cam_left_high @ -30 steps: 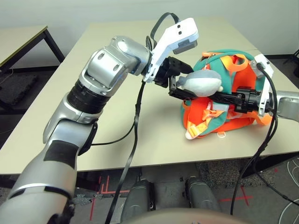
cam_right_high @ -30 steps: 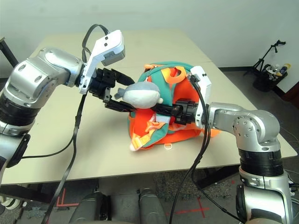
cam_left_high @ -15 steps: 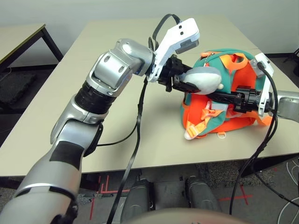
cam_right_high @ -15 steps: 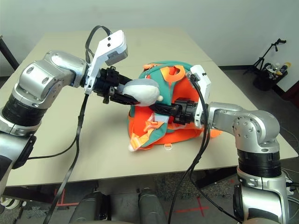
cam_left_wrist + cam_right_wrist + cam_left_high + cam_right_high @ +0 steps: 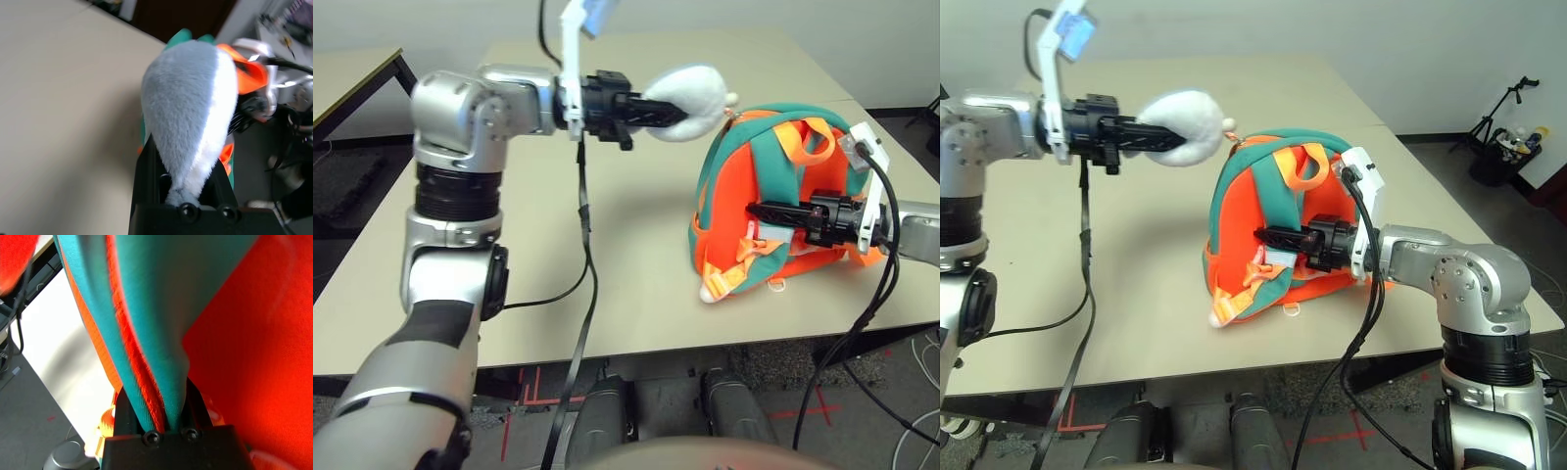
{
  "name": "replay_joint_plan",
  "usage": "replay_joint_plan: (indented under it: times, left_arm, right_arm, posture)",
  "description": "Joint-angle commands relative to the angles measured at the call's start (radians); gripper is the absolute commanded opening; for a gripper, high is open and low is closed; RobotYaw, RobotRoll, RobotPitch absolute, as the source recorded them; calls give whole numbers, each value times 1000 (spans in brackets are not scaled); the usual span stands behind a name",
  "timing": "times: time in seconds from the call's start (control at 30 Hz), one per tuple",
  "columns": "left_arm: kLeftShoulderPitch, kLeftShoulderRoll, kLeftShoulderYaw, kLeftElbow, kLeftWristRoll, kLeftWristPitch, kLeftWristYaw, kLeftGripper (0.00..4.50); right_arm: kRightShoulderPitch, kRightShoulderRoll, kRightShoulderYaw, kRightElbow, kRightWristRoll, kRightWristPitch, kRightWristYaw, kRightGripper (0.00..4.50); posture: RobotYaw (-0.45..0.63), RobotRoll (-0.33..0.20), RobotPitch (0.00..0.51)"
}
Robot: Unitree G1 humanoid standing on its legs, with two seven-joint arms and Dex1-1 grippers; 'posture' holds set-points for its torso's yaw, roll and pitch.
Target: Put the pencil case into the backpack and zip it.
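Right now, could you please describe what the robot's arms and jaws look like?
Both arms are silver metal segments joined by black ribbed joints. Each left gripper and right gripper has two slim black fingers, a white wrist camera bracket behind them, and black cables hanging down.

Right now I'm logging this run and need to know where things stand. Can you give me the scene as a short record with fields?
left gripper: shut on the plush whale pencil case, held up in the air beside the backpack's top
right gripper: shut on a teal strap on the backpack's orange side
backpack: upright on the table, strap side towards the camera
pencil case: in the left gripper
zipper state: cannot tell
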Motion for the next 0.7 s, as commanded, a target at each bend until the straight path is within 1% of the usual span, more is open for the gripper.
replay_joint_plan:
  times: [0.03,0.07,0.13,0.17,0.23,0.3,0.37,0.5,0.6,0.63,0.7]
  left_arm:
    - [159,83,61,-72,-46,116,29,249]
    - [208,94,68,-108,-72,141,24,248]
    - [295,80,106,-178,-137,209,29,244]
    - [316,69,123,-203,-160,221,37,236]
    - [339,15,176,-237,-211,291,70,235]
    - [386,-19,183,-277,-339,326,95,235]
    - [420,-33,176,-301,-424,329,132,235]
    - [485,-84,132,-317,-442,329,223,234]
    - [521,-93,90,-315,-464,329,247,234]
    - [533,-89,66,-319,-463,329,247,234]
    - [552,-96,13,-303,-422,312,256,234]
  right_arm:
    - [34,-10,-10,-4,-1,26,-11,206]
    - [38,-10,-12,-4,-2,26,-12,206]
    - [41,-8,-14,-1,-6,22,-14,206]
    - [42,-7,-14,0,-7,21,-15,206]
    - [44,-5,-12,6,-12,15,-14,206]
    - [40,0,-6,14,-19,10,-14,206]
    - [39,3,-5,16,-21,9,-14,206]
    - [42,9,-4,19,-22,7,-15,206]
    - [45,9,-8,17,-20,9,-16,206]
    - [46,9,-9,17,-19,10,-16,206]
    - [50,8,-10,18,-20,9,-16,206]
  posture:
    - [-24,0,81]
    - [-21,0,81]
    - [-18,0,82]
    - [-16,0,82]
    - [-10,0,81]
    - [-8,0,82]
    - [-6,0,84]
    - [-8,0,87]
    - [-10,0,91]
    - [-10,0,93]
    - [-12,0,95]
